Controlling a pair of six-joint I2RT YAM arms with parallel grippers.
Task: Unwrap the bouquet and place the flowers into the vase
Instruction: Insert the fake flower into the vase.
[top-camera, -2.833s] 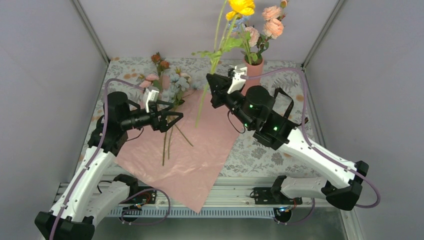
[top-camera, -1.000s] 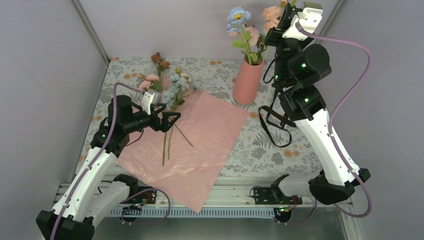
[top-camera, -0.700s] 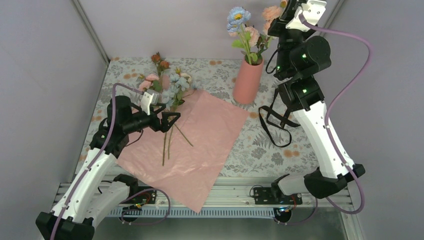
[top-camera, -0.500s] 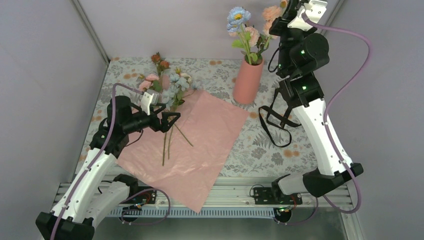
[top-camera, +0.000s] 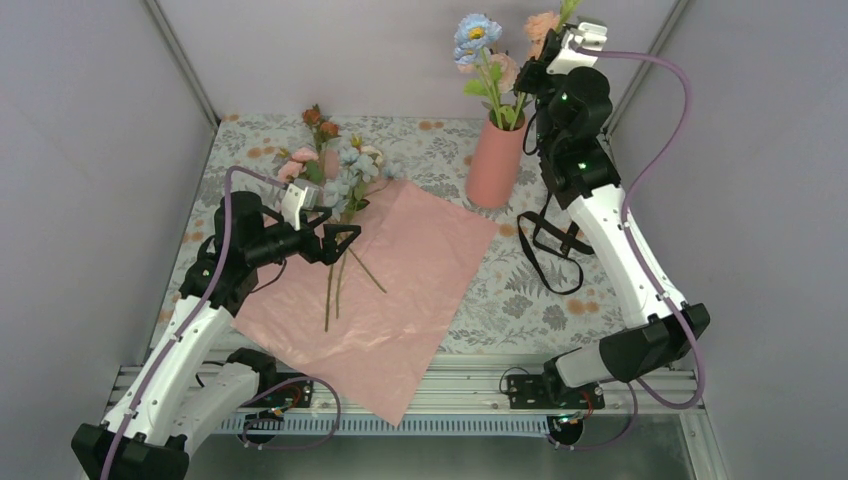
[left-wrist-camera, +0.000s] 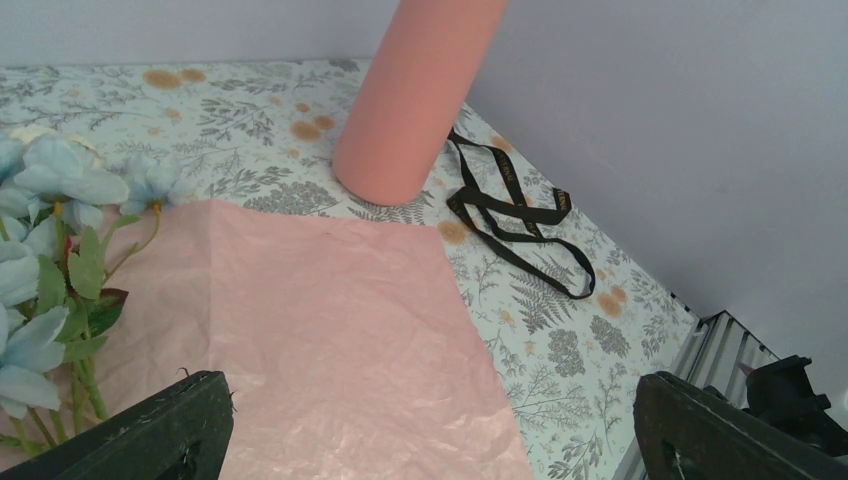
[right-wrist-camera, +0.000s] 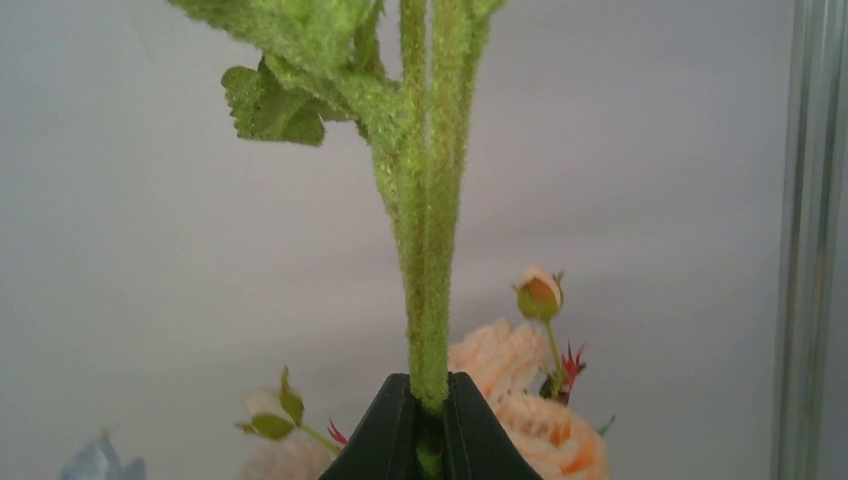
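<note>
the right fingers (right-wrist-camera: 385, 435) pinch a green stem (right-wrist-camera: 428, 250) high near the vase (top-camera: 495, 165); the left fingers (left-wrist-camera: 150, 430) stand spread over the flowers (top-camera: 340, 175) on the pink sheet (top-camera: 400, 290). if you release off-centre, the stem may miss the mouth or tip the vase.

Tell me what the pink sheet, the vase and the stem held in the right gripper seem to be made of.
The sheet: thin paper or tissue, matte; fine crinkles show across it.
The vase: smooth matte salmon, perhaps ceramic or plastic; no gloss, no seam.
The stem in the right gripper: plastic with fuzzy green flocking, likely artificial; the surface looks grainy.
</note>
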